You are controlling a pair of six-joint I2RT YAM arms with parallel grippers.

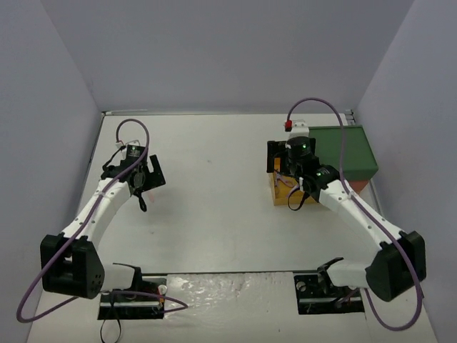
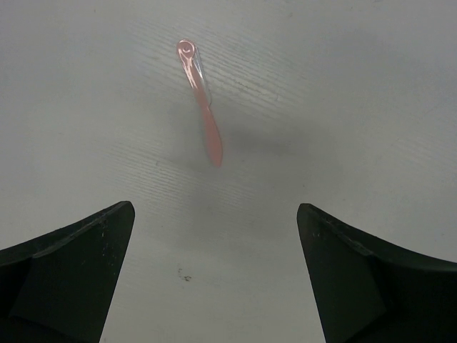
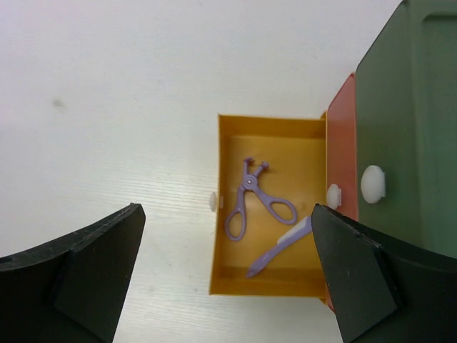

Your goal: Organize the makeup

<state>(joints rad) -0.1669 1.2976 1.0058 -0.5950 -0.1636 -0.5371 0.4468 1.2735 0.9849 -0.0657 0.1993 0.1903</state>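
right wrist view is showing the right gripper (image 3: 226, 221) hovering with fingers spread wide, gripping nothing, above the pulled-out orange drawer (image 3: 270, 126) of the green-topped box (image 3: 418, 128). a lilac scissor-shaped tool (image 3: 251, 201) and a lilac brush (image 3: 280, 246) are lying inside, just beside each other. the left gripper (image 2: 214, 221) is gaping empty too, a pink stick (image 2: 202, 107) lying on the white table (image 2: 357, 86) ahead of it.
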